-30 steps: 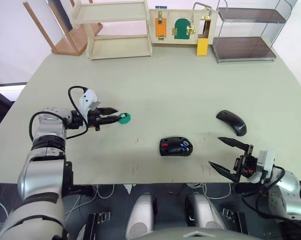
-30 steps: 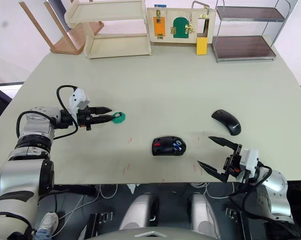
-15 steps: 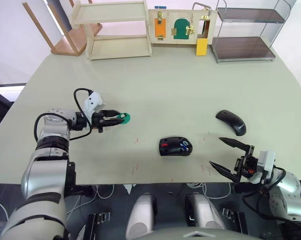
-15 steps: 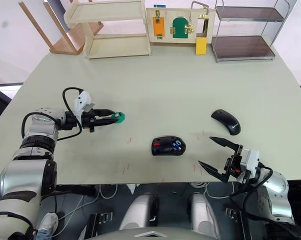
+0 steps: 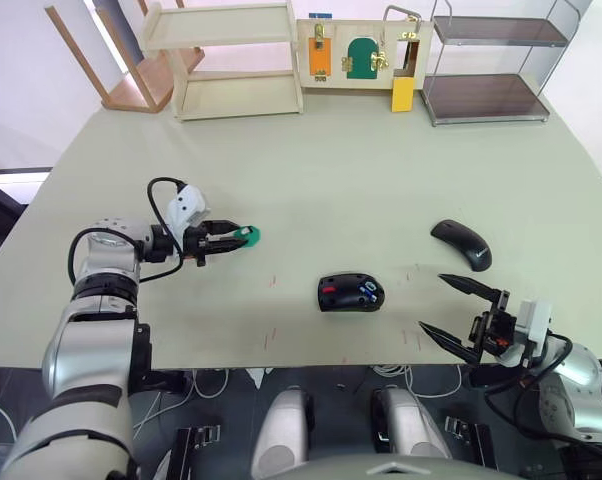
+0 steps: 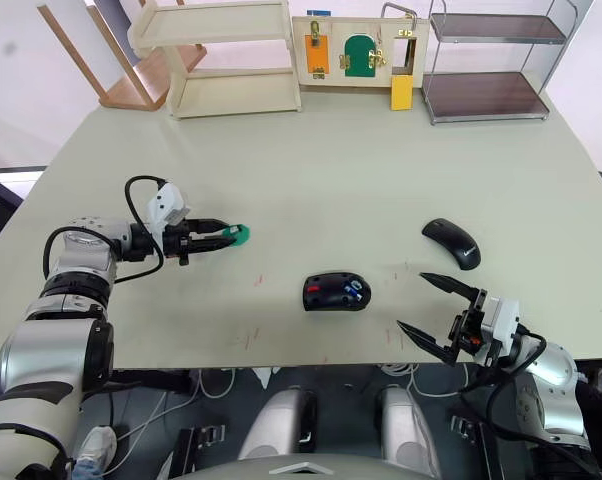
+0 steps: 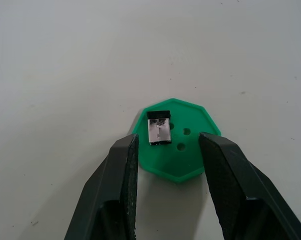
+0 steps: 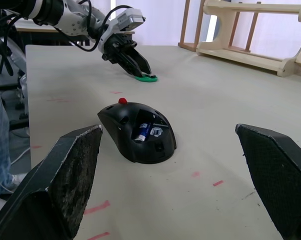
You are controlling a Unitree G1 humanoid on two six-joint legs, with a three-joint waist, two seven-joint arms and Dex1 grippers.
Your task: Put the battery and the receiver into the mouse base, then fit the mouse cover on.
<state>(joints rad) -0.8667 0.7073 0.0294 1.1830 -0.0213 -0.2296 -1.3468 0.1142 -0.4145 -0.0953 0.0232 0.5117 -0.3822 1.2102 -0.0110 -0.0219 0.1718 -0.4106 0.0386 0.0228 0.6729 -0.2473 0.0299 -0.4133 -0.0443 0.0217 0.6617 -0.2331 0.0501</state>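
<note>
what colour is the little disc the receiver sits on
Green disc, clearest in the left wrist view.

From the head camera, the receiver [image 7: 159, 129] on the green disc [image 5: 247, 236] is too small to make out, with the left end effector [image 5: 230, 238] covering part of the disc. The battery [image 8: 143, 132] lies half sunk in the mouse base [image 8: 138, 132]. The right end effector's fingers [image 8: 75, 175] run off the wrist picture's lower edge.
</note>
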